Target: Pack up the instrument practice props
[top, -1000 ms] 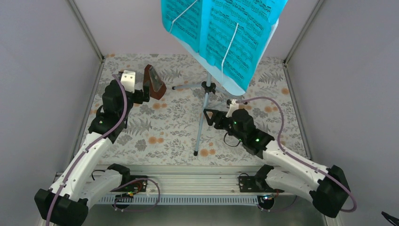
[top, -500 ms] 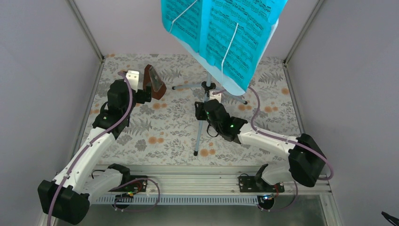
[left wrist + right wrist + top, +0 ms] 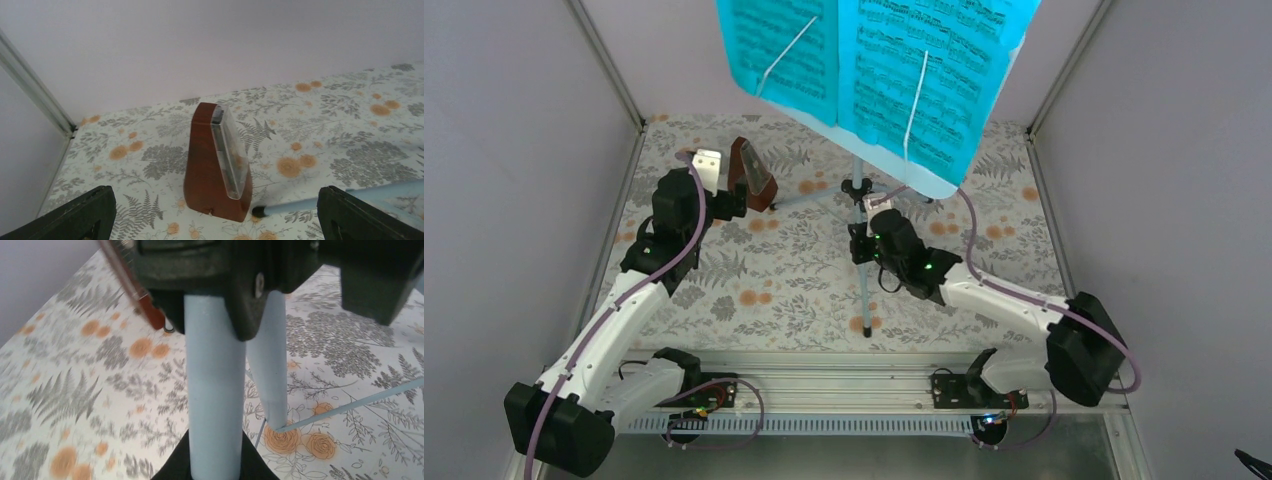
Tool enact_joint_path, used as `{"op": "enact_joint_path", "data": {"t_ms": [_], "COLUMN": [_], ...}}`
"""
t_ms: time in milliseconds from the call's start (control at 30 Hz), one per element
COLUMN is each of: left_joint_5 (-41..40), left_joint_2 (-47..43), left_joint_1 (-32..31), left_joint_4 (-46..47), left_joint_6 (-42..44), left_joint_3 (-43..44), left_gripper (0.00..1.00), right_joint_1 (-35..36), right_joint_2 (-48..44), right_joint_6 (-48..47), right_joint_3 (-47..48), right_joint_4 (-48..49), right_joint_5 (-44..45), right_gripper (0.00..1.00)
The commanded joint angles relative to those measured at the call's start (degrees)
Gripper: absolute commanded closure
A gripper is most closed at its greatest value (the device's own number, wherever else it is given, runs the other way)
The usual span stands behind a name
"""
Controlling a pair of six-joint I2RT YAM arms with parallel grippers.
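Note:
The pale blue music stand (image 3: 861, 275) stands mid-table on pale blue tripod legs. Its tray, high in the top view, carries the teal sheet of printed music (image 3: 874, 70). My right gripper (image 3: 857, 245) is shut on the stand's near sloping tube (image 3: 215, 390), which runs up between the black fingers (image 3: 175, 467). At the back left the reddish-brown pyramid metronome (image 3: 752, 176) stands upright. My left gripper (image 3: 732, 200) is open just in front of it, its fingertips short of the metronome (image 3: 217, 165) without touching it. A stand foot (image 3: 260, 210) lies beside the metronome's base.
Pale walls with metal corner posts (image 3: 609, 75) close in the floral table cloth (image 3: 764, 280) on three sides. An aluminium rail (image 3: 824, 375) with both arm bases runs along the near edge. The tripod's other legs (image 3: 809, 200) spread across the back middle.
My right gripper swung left to the stand's near tube and closed on it. The stand's top and sheet shifted left, and its near foot slid right. The left gripper edged toward the metronome, then held.

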Motion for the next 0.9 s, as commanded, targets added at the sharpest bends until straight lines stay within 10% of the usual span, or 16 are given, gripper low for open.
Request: {"op": "enact_joint_path", "data": {"t_ms": [0, 400, 867], "left_joint_5": [5.66, 16.22, 26.53], "left_joint_2": [-0.83, 1.13, 1.25], "left_joint_1": [-0.02, -0.99, -1.95], "left_joint_4": [2.18, 3.1, 4.08], "left_joint_6": [1.93, 3.54, 4.69], "left_joint_3": [0.08, 0.02, 0.15], "left_gripper": [0.0, 0.0, 0.0], "right_joint_1": [-3.79, -17.93, -25.15], "right_joint_2": [-8.09, -7.62, -0.77], "right_joint_6": [-17.88, -19.94, -18.47], "right_joint_3": [-1.59, -3.77, -3.34], "right_joint_4": [7.28, 14.3, 18.82], "right_joint_5": [-18.42, -46.33, -59.28], "right_gripper": [0.96, 0.96, 0.96]}}
